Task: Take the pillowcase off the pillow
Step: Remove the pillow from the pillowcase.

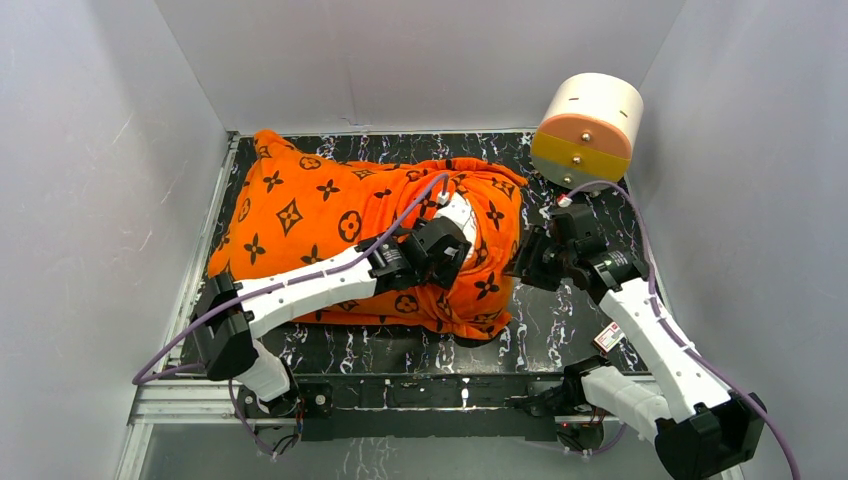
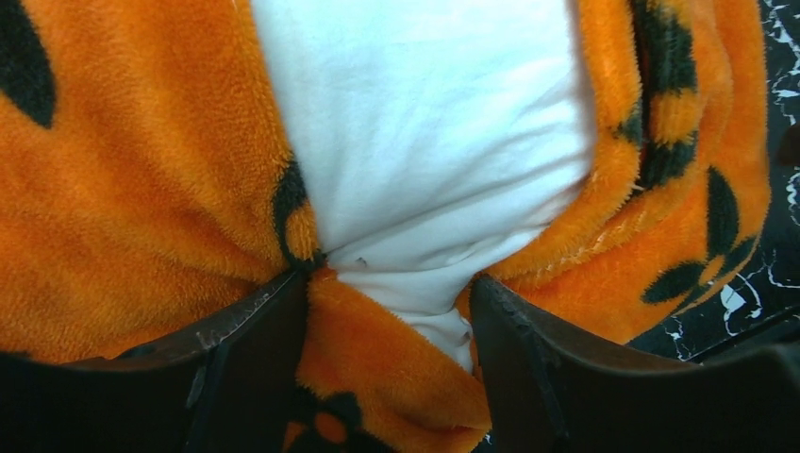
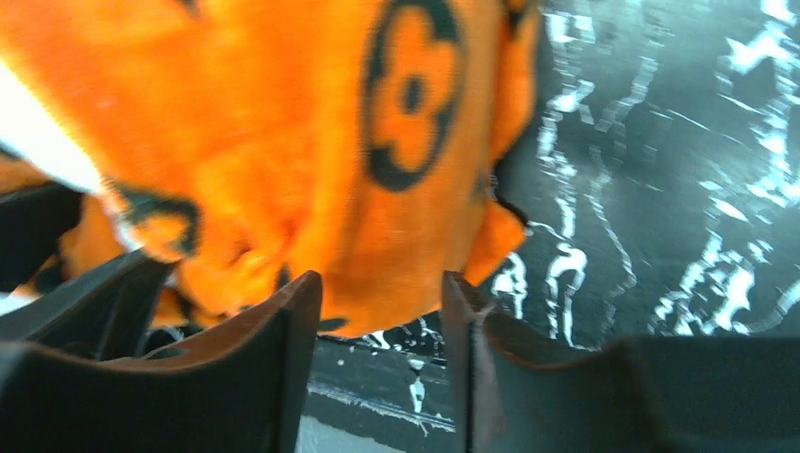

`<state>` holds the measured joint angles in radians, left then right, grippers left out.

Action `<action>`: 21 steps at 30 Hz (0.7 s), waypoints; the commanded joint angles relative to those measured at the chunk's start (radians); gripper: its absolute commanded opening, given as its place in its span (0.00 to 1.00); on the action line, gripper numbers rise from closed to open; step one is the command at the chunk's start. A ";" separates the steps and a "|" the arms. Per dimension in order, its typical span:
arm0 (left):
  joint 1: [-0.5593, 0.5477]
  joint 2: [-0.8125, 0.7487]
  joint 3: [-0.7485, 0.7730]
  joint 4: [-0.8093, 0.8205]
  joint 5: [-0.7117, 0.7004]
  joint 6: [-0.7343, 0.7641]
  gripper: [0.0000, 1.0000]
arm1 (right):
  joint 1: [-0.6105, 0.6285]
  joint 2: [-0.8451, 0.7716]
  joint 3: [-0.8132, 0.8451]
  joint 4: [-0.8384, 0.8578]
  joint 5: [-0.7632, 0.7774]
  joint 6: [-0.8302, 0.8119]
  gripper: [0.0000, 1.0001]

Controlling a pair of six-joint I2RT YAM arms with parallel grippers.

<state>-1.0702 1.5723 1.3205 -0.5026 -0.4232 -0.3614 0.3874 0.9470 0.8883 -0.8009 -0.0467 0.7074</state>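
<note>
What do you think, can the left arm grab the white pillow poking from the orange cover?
Probably yes: the left end effector is at the opening, plump white pillow bare between its fingers, though fuzzy orange pillowcase bunches there too.

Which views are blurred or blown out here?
Right wrist: motion-smeared throughout, the pillowcase print and the table veining both soft, with a clipped white patch at the left edge. Left wrist: mostly sharp, the pillow bright but its creases still readable, the left claw's fingers near-black silhouettes. Top external: sharp and evenly lit, no glare.
</note>
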 commanded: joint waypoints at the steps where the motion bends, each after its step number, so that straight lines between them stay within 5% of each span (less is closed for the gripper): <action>1: 0.030 -0.032 -0.049 -0.071 0.006 0.006 0.62 | 0.048 0.023 0.078 0.206 -0.215 0.034 0.62; 6: 0.032 -0.055 -0.064 -0.021 0.065 0.003 0.63 | 0.207 0.133 0.135 0.221 -0.099 0.057 0.70; 11: 0.045 -0.102 -0.093 -0.004 0.081 -0.014 0.63 | 0.281 0.209 0.160 0.109 0.170 0.098 0.58; 12: 0.051 -0.110 -0.097 -0.006 0.081 -0.015 0.63 | 0.281 0.203 0.144 0.104 0.205 0.097 0.52; 15: 0.069 -0.137 -0.113 0.001 0.096 -0.016 0.64 | 0.281 0.183 0.115 0.070 0.273 0.092 0.06; 21: 0.120 -0.187 -0.155 0.027 0.140 0.024 0.65 | 0.278 0.087 0.106 -0.112 0.506 0.124 0.00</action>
<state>-1.0061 1.4395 1.2079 -0.3965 -0.2813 -0.3618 0.6785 1.1164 1.0065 -0.7467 0.1764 0.8131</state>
